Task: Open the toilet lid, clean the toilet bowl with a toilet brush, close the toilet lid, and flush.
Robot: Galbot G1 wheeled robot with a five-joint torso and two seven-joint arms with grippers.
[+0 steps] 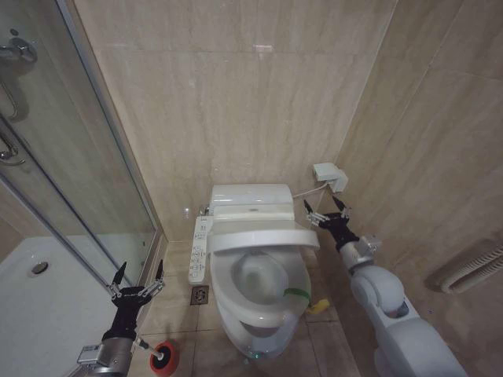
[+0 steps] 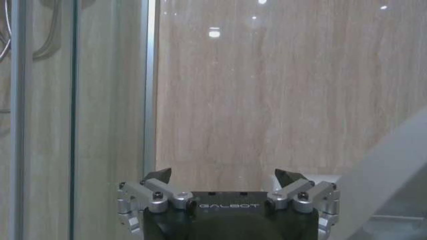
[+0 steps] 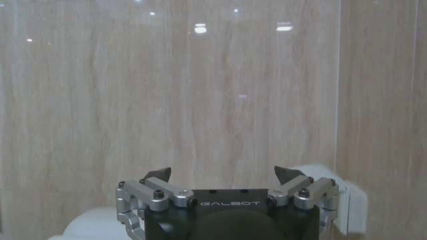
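The toilet lid [image 1: 263, 238] sits partly raised at frame centre above the toilet bowl [image 1: 259, 276], with a glass shower door [image 1: 86, 157] at left. One toilet brush [image 1: 163, 357] stands at lower left. The left gripper [image 1: 137, 276] above it and the right gripper [image 1: 327, 210] beside the lid are spread and hold nothing.

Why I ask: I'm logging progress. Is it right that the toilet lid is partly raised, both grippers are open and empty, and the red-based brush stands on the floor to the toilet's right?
Not quite. In the head view the brush stands on the floor to the toilet's left, beside the left gripper. The rest holds: the toilet lid is partly raised, and the left and right gripper are open and empty.
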